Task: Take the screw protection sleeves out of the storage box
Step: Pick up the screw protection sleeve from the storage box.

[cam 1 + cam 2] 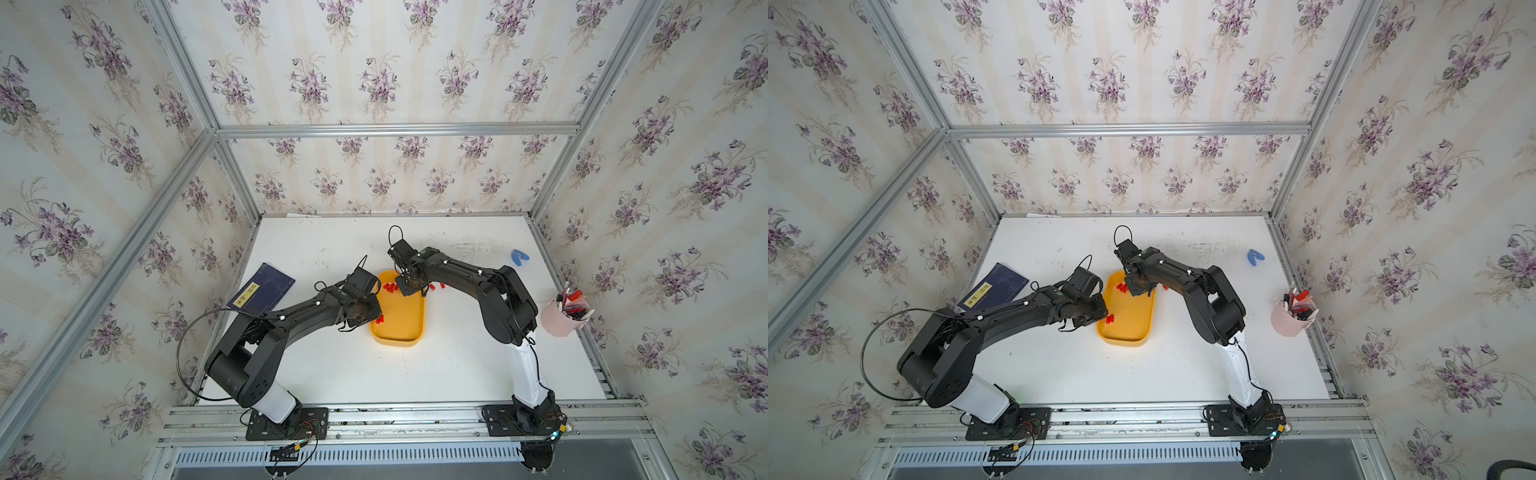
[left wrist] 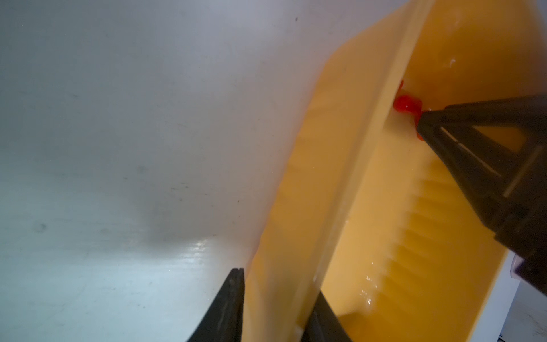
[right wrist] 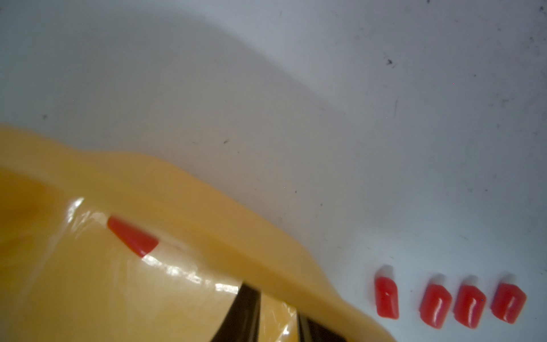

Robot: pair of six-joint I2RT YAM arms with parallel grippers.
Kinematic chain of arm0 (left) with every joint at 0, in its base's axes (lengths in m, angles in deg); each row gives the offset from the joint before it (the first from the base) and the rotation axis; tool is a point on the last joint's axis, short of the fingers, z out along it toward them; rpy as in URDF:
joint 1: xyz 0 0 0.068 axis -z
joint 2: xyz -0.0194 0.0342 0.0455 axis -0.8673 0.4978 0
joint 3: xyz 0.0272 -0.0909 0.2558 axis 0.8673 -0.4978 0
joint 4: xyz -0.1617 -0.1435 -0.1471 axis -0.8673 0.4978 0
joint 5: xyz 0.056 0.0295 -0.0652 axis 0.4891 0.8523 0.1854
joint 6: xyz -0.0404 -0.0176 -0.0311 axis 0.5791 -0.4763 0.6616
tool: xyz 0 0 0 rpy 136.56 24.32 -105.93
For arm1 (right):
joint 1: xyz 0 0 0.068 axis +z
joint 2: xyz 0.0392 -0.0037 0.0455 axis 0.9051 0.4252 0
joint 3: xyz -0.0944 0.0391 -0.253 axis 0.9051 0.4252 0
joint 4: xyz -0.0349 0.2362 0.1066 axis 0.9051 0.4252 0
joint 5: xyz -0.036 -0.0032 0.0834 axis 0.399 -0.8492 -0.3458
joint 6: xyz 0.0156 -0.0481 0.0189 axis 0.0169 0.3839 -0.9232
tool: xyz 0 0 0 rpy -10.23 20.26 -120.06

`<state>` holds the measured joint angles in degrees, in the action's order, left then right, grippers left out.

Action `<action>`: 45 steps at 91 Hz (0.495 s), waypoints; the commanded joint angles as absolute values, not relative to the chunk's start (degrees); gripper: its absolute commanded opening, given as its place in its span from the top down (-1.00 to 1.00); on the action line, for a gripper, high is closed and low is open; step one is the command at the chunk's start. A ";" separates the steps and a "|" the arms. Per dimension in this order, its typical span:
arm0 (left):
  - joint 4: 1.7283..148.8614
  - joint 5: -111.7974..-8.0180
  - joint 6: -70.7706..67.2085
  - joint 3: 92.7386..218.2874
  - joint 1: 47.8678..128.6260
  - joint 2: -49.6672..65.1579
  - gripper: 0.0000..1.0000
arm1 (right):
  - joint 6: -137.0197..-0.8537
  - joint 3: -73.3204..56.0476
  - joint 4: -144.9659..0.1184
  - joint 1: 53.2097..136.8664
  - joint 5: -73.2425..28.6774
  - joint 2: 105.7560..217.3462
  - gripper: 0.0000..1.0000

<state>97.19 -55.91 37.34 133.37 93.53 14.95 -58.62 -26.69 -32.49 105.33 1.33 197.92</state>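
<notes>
A white table, scuffed with dark marks toward its far side, stood inside a frame of aluminium bars. Wallpaper with purple flower sprays covered the walls behind and to both sides. A dark blue booklet with a yellow label lay flat near the table's left edge. A pale pink cup stood at the right edge, holding several pens, some red-capped. A small blue clip-like piece lay farther back on the right, well apart from the cup.
</notes>
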 commanded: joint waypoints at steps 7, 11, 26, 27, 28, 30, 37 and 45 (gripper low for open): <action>97.50 -55.44 36.91 133.74 93.46 15.02 0.32 | -59.01 -26.16 -32.27 105.33 3.85 198.98 0.48; 97.50 -55.41 36.90 133.85 93.46 15.06 0.32 | -59.02 -25.90 -32.27 105.35 3.99 199.03 0.47; 97.59 -55.33 36.99 133.99 93.46 15.35 0.32 | -59.25 -25.32 -31.36 105.35 4.30 198.96 0.52; 97.59 -55.33 36.99 133.91 93.46 15.32 0.32 | -59.22 -25.31 -31.33 105.31 4.17 198.97 0.52; 97.54 -55.33 37.03 133.87 93.46 15.34 0.31 | -59.26 -25.27 -31.32 105.33 4.11 198.93 0.53; 97.53 -55.33 37.04 133.83 93.44 15.43 0.31 | -59.28 -25.23 -31.24 105.35 4.06 198.90 0.54; 97.50 -55.41 37.07 133.91 93.46 15.54 0.32 | -59.45 -25.22 -30.90 105.35 3.99 198.89 0.62; 97.50 -55.37 37.09 133.84 93.46 15.42 0.32 | -59.74 -24.98 -30.94 105.35 3.72 198.81 0.69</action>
